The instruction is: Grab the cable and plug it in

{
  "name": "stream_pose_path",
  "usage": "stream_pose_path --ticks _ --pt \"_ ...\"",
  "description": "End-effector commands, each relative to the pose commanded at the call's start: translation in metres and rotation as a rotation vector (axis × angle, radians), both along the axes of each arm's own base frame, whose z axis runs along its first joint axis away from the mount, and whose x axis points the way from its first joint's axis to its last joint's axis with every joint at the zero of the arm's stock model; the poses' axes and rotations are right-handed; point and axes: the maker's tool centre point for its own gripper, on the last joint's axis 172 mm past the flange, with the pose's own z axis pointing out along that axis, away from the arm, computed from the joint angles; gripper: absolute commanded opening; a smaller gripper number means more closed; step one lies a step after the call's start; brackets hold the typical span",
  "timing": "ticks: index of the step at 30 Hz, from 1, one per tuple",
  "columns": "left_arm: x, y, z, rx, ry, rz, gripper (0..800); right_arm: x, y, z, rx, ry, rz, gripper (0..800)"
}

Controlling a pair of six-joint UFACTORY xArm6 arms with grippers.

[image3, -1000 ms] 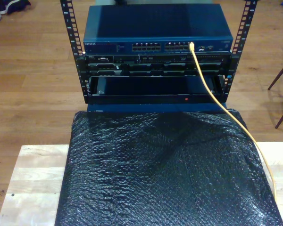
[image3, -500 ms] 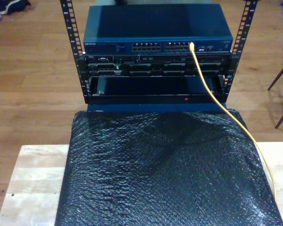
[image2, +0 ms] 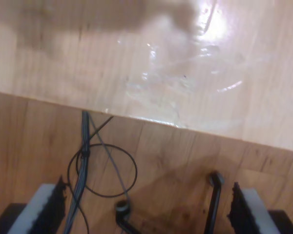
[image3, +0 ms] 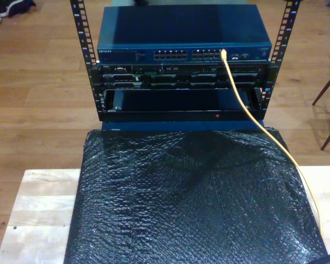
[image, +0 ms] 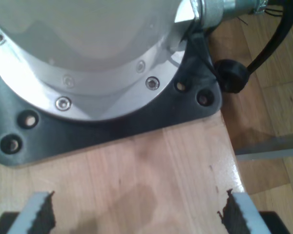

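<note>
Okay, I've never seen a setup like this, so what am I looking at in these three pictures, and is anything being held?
One camera looks down from outside at a blue network switch in a rack, beyond a wooden table covered by a black bubbly sheet. The yellow cable appears already plugged into the switch.

The other two cameras ride on my two arms. My first gripper hangs open over the table beside a round arm base. My second gripper hangs open above the floor and some dark wires. Neither holds anything.

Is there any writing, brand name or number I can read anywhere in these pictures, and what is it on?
"NETGEAR", faint white letters on the blue network switch, at the exterior view's left end of its front.
The small print beside the switch's ports is too blurred to read.
Both wrist views have no writing.
</note>
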Motion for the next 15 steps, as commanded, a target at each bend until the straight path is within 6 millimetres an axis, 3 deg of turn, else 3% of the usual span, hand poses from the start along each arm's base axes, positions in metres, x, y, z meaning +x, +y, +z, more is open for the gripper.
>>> stream_pose_path --ticks 15 --pt "0.000 0.000 0.000 0.000 0.001 0.001 800 -0.007 0.007 -0.017 0.031 0.008 -0.024 797"
